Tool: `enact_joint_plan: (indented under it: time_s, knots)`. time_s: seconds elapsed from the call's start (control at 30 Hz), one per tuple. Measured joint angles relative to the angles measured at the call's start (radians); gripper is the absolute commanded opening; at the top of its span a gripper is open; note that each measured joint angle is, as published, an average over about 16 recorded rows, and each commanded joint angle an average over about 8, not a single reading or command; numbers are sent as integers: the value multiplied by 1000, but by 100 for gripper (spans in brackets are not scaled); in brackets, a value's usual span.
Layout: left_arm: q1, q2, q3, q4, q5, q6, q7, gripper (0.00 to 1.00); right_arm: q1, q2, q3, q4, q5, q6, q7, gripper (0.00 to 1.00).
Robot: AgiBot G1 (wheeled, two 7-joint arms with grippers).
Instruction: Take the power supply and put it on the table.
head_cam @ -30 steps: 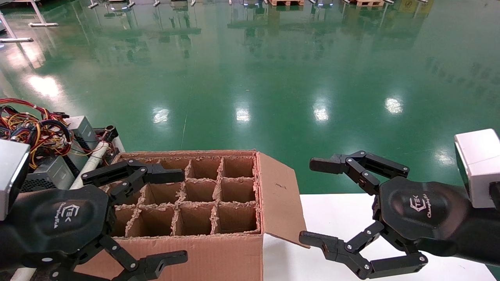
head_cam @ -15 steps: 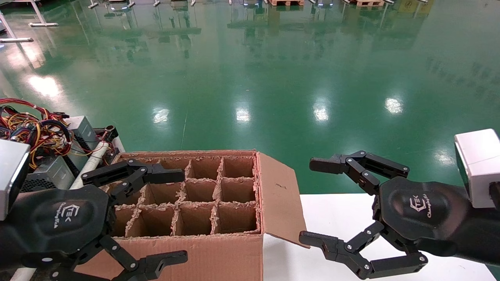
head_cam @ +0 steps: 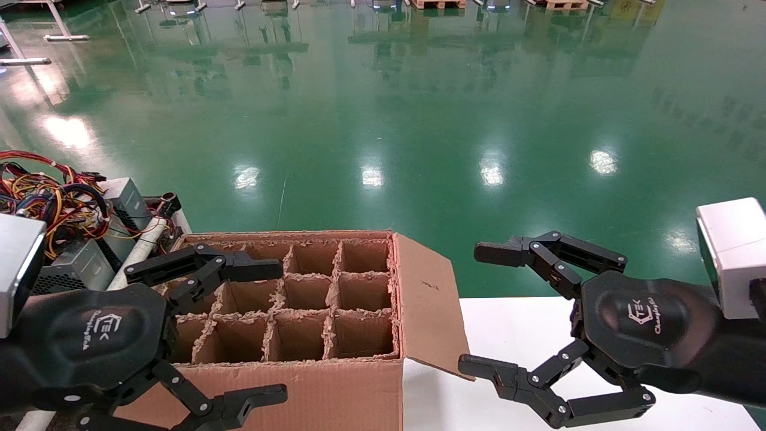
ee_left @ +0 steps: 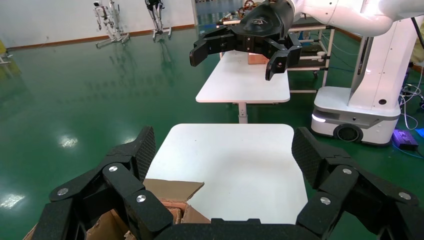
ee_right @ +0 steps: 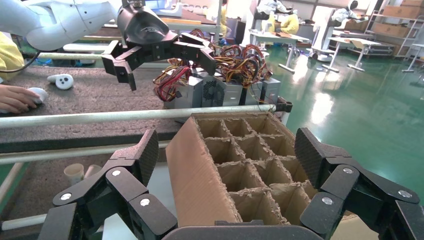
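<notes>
The power supplies (head_cam: 90,239), grey metal boxes under a tangle of red, yellow and black wires, lie in a heap at the robot's far left, beyond a white pipe (head_cam: 140,248) and beside the cardboard box (head_cam: 335,383); their long axes cannot be made out. The left gripper (head_cam: 239,332) hovers over the box's divider cells, fingers spread wide and empty. The right gripper (head_cam: 488,311) hangs over the white table (head_cam: 514,326), likewise spread. Both housings read "TEK". Nothing has shifted since the earlier frames.
</notes>
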Motion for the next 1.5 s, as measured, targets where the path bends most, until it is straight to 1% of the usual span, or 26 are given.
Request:
enact_joint_plan:
  time_s: [1.5]
  knots:
    - [0,0,0,0,0,0,0,100,0,0,0,0,0,0,0,100]
